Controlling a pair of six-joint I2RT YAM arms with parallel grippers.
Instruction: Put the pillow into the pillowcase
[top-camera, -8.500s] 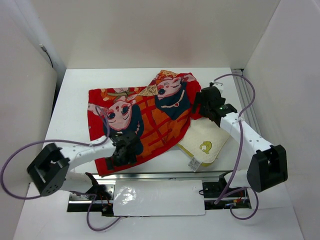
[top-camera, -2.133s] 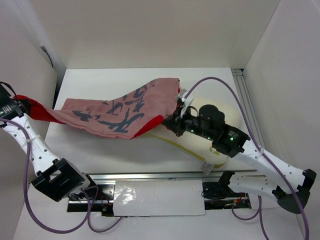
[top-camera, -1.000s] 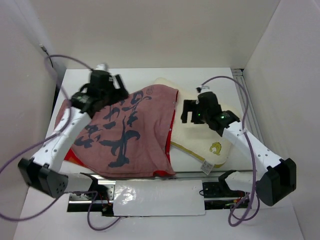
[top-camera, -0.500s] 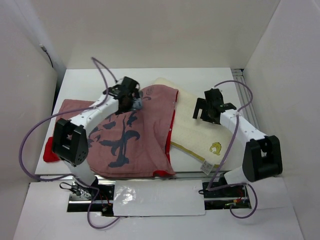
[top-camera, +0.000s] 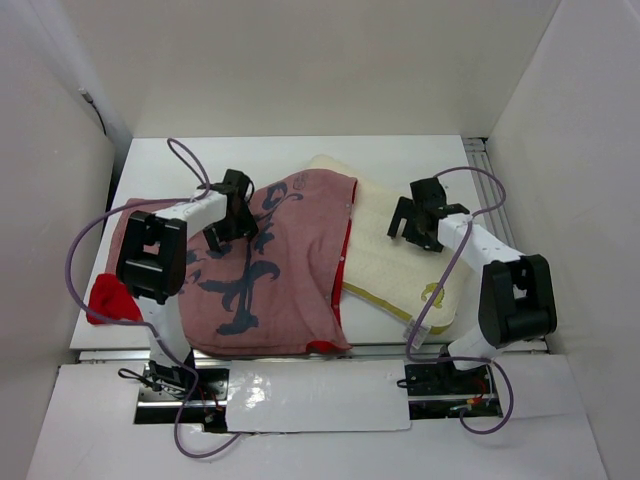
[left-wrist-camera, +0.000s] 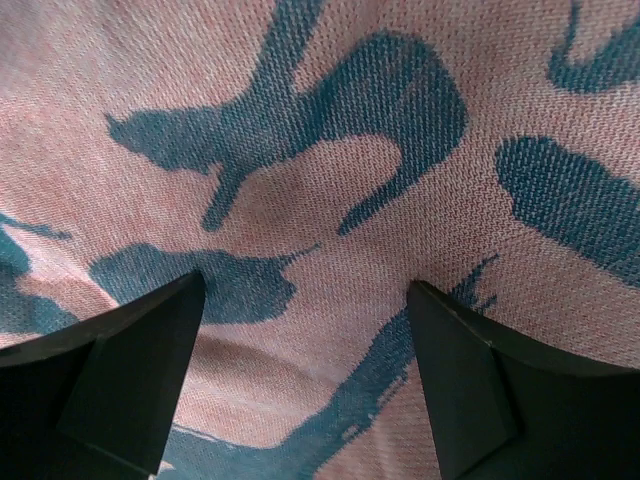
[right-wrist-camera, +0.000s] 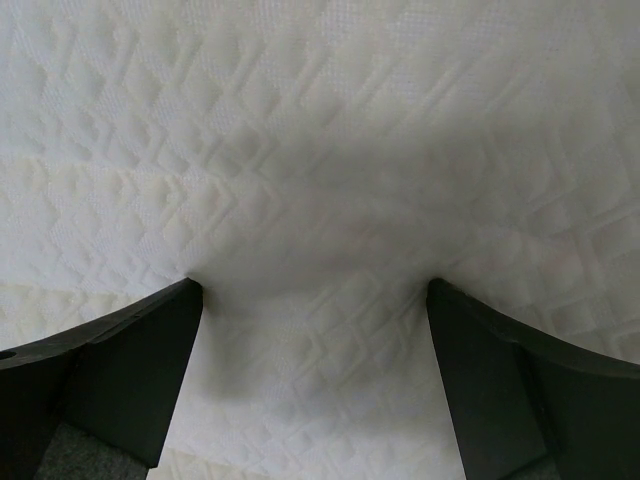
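Treat insertion as barely begun: find the pillow (top-camera: 395, 255) lying on the tabletop (top-camera: 400, 160) just right of the pillowcase (top-camera: 285, 270), mostly uncovered, left edge hidden beneath the cloth; note left jaws spread wide over the pillowcase, right jaws likewise over the pillow, gripping nothing.

One pillow (top-camera: 385, 250), one pillowcase (top-camera: 290, 250), one table (top-camera: 400, 150), two end effectors: left end effector (left-wrist-camera: 300, 320), right end effector (right-wrist-camera: 310, 330)

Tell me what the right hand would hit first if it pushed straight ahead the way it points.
The pillow. Its quilted white surface fills the view just ahead of the open right hand; how close is hard to judge.
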